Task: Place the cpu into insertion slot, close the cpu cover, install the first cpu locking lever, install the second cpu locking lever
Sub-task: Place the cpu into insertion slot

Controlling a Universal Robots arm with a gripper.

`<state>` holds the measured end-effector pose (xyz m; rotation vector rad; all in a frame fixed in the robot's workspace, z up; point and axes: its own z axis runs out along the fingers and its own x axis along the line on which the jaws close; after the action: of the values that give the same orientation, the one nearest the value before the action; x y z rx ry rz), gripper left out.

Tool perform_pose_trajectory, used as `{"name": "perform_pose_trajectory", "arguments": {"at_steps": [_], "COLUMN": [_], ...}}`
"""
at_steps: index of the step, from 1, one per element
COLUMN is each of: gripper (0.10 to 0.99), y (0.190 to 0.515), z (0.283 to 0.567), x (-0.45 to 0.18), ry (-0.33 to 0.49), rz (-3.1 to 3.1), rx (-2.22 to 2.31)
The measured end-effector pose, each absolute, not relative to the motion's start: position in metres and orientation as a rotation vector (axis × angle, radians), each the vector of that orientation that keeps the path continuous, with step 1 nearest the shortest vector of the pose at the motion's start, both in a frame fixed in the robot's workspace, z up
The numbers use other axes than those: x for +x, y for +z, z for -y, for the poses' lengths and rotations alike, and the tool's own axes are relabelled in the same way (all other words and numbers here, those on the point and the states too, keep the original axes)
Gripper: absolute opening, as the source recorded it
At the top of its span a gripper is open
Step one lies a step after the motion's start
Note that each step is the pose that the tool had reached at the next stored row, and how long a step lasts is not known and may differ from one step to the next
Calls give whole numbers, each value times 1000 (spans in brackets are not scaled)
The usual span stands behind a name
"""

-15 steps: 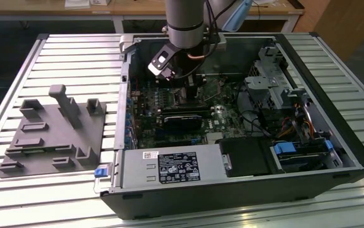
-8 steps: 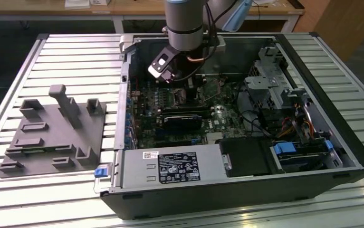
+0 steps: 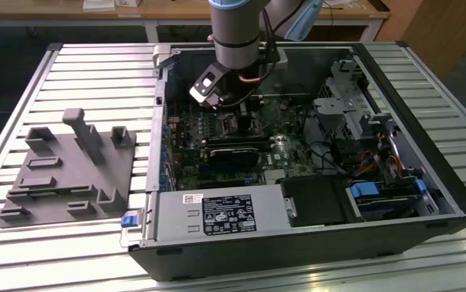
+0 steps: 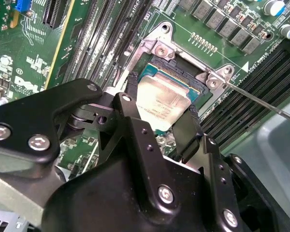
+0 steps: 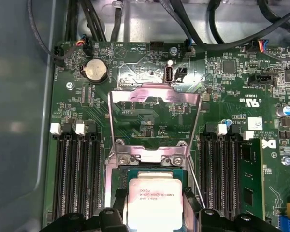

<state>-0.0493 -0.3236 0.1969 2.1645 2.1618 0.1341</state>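
The cpu [image 4: 160,104], a flat silver-beige square chip, sits between the black fingers [image 4: 129,108] of my gripper [image 4: 162,106], which is shut on its two opposite edges. It hangs tilted just over the insertion slot [image 4: 165,72], whose dark centre shows past the chip's far edge. In the first wrist view the cpu [image 5: 153,200] is over the insertion slot [image 5: 154,170], and the cpu cover [image 5: 135,93], a silvery frame, stands swung open beyond it. A thin wire locking lever [image 4: 261,102] juts out beside the socket. In the exterior view my gripper [image 3: 223,102] reaches down into the open computer case.
Long black memory slots [image 5: 77,179] flank the socket on both sides, and a green card [image 5: 249,183] stands in one. Cables [image 5: 217,29] run along the case wall. A black card [image 3: 235,152] lies across the board, and a grey fixture [image 3: 67,173] sits on the slatted table [image 3: 70,255].
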Motion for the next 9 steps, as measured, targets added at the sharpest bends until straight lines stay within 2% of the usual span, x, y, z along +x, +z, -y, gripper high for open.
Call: {"name": "perform_pose_trajectory", "arguments": {"at_steps": [9], "gripper": [537], "y": [195], "z": [323], "x": [-52], "ry": [134], "rz": [-2164], "rx": [2162]}}
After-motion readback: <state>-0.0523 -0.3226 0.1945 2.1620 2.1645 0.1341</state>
